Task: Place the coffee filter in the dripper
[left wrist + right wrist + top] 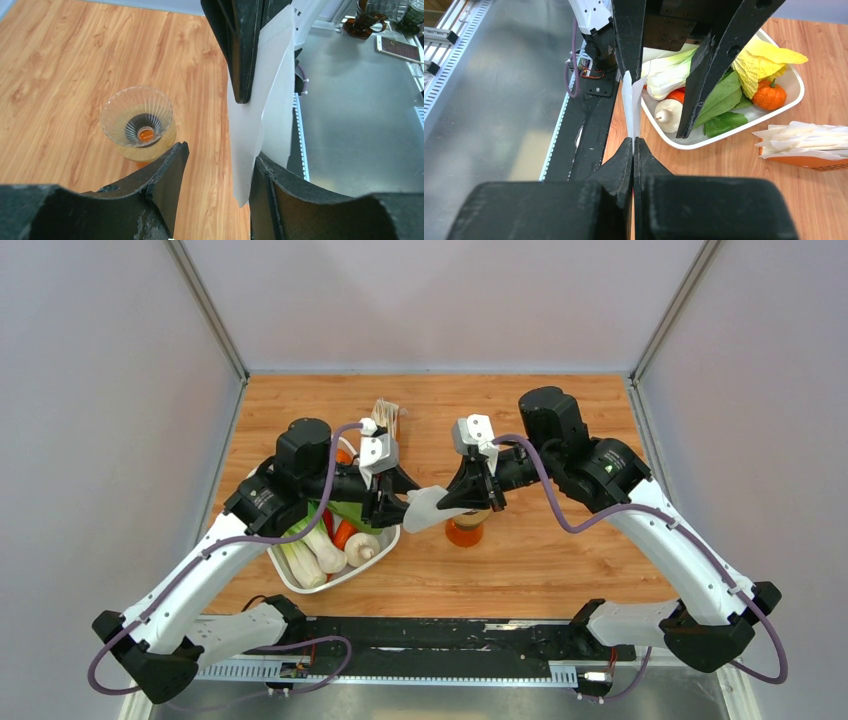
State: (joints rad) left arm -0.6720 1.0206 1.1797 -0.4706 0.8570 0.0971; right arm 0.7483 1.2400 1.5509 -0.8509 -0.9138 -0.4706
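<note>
While the right gripper [633, 145] clamps the coffee filter [270, 100] between closed jaws, the left gripper [220, 155] stands with jaws apart around the sheet, which seems to brush one finger. The dripper [137, 122] sits nearby on an orange vessel [465, 535], apart from the filter.

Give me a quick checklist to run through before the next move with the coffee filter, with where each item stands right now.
1. Hold: right gripper clamped on the coffee filter, ok.
2. Release: left gripper open, jaws apart, ok.
3. Target: dripper empty, ok.
4. Footing: dripper upright on the orange vessel, ok.
5. Shape: filter opened into a cone, not ok, only partly open.
6. Position: filter above the dripper, not ok, off to one side.
</note>
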